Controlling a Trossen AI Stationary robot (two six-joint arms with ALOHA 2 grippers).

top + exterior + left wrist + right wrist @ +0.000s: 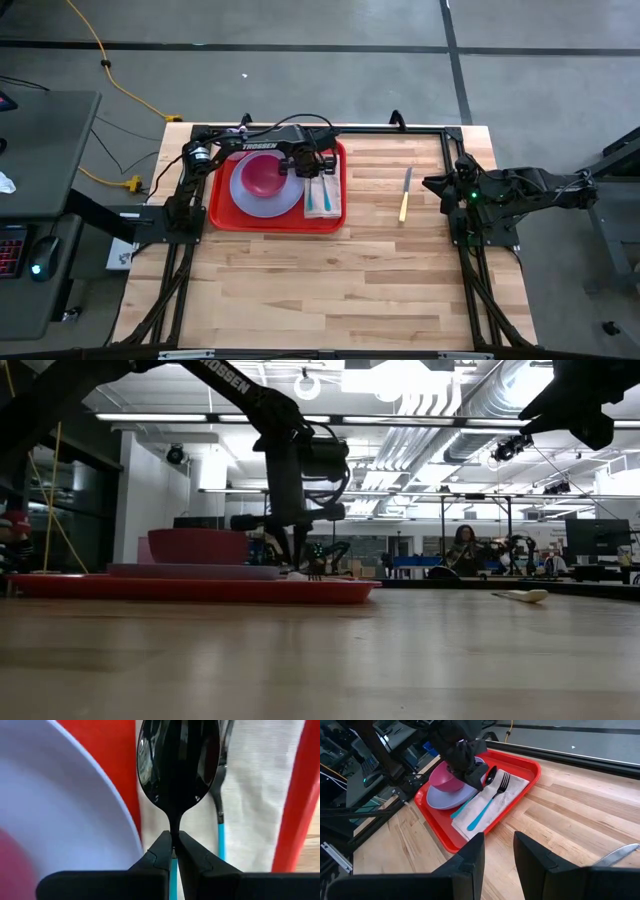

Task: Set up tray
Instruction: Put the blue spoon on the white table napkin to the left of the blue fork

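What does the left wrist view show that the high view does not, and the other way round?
Only the left wrist view: the left claw pinched on the neck of a spoon, over the napkin beside the fork.

Only the high view: the knife lying on the bare table right of the tray, and the right claw waiting at the table's right edge.

Both: the red tray, the lavender plate, and the napkin with cutlery on it.
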